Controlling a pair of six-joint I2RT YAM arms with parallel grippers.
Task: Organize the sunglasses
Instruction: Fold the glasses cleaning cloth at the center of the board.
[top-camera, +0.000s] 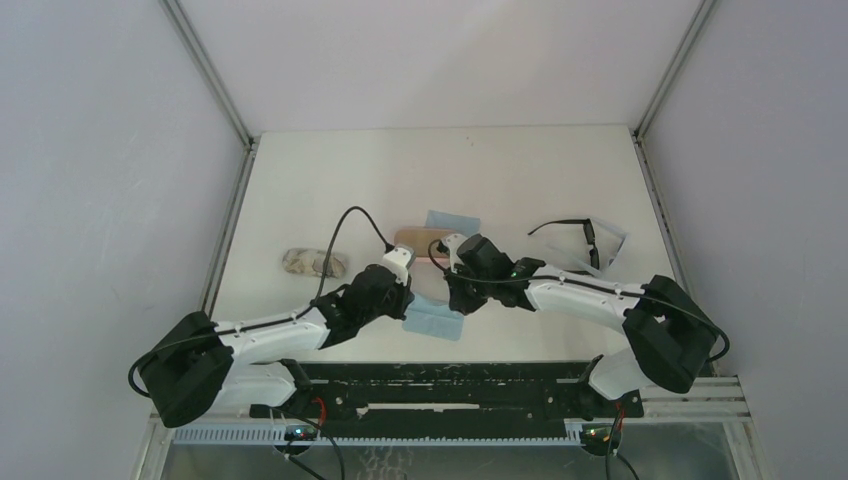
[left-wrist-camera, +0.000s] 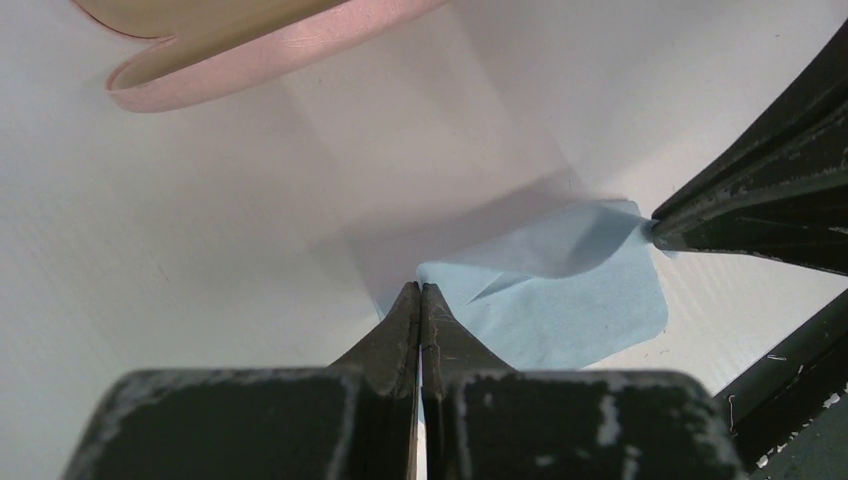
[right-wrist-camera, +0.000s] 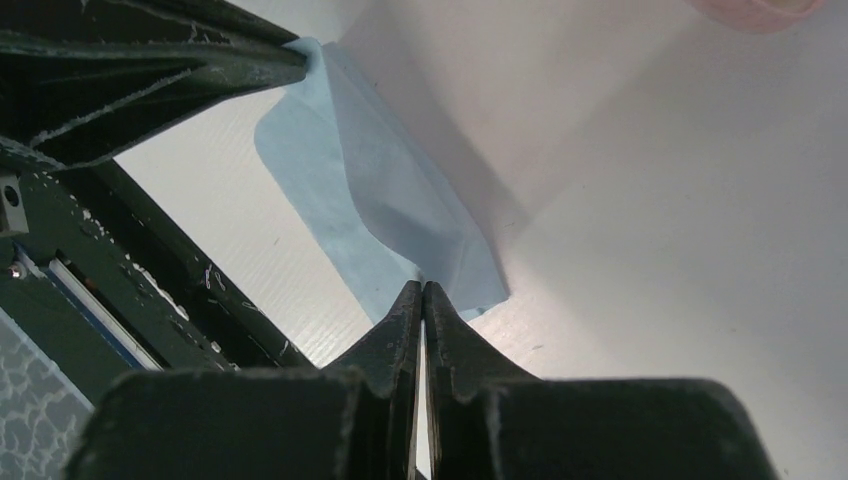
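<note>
Top external view: left gripper (left-wrist-camera: 421, 292) and right gripper (right-wrist-camera: 422, 290) pinch opposite corners of a flat light-blue cloth (left-wrist-camera: 560, 300) near centre, while the thin black-framed sunglasses (top-camera: 590, 240) lie untouched far right, apparently not yet organized.

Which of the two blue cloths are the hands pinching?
The near blue cloth: the left hand and right hand each pinch a corner. The far blue cloth lies untouched by the pink case.

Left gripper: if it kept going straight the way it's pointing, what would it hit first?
The blue cloth, whose corner the shut left gripper pinches. Beyond that it would likely reach the bare table. The pink case sits further ahead and to the left, though depth is unclear.
</note>
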